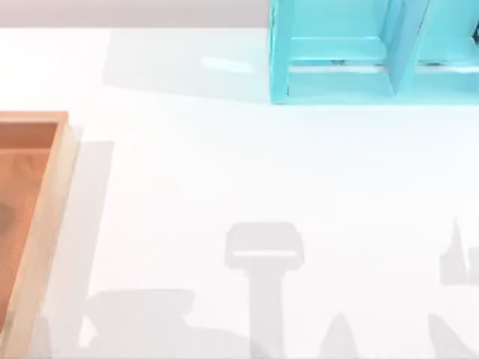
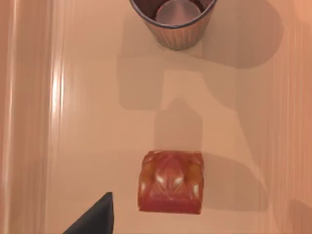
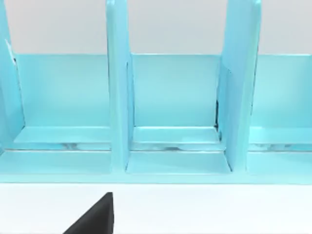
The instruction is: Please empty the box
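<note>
White worktop [image 1: 262, 172]: turquoise shelf unit [image 1: 359, 52] at far edge, right of centre. Box [image 1: 45, 224] at worktop's left edge, tan rim, orange-brown floor. Left wrist view looks down onto box floor: metal cup [image 2: 173, 22], glossy red-brown block [image 2: 170, 181] apart from it. Dark end effector tip [image 2: 97, 219] beside block; opening: cannot tell. Right end effector tip [image 3: 95, 217] faces shelf unit, nothing held visibly.

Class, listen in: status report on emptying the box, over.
Left pincer over the box, one finger tip seen. Box not empty: reddish block and metal cup on its floor, apart. Right arm faces the turquoise shelf. Nothing in the way.
</note>
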Controlling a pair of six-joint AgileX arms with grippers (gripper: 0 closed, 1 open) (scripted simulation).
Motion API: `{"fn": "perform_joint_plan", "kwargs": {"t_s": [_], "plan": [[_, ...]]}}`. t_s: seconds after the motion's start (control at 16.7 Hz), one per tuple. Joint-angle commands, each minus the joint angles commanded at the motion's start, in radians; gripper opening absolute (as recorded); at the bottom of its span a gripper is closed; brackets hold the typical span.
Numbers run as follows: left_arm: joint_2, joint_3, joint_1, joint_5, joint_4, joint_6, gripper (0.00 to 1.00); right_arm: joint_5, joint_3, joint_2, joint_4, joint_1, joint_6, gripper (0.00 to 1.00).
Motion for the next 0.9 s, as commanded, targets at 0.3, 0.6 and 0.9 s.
{"fn": "perform_joint_plan", "kwargs": {"t_s": [0.3,0.6,0.9], "plan": [[0.328,0.256,0.073,-0.001,-0.254,0.078,1.0,0.0,0.0,0.0,0.0,0.0,0.0,1.0],[0.471,0.375,0.104,-0.001,-0.36,0.112,1.0,0.0,0.0,0.0,0.0,0.0,0.0,1.0],[0.47,0.371,0.1,-0.001,-0.355,0.111,1.0,0.0,0.0,0.0,0.0,0.0,0.0,1.0]]}}
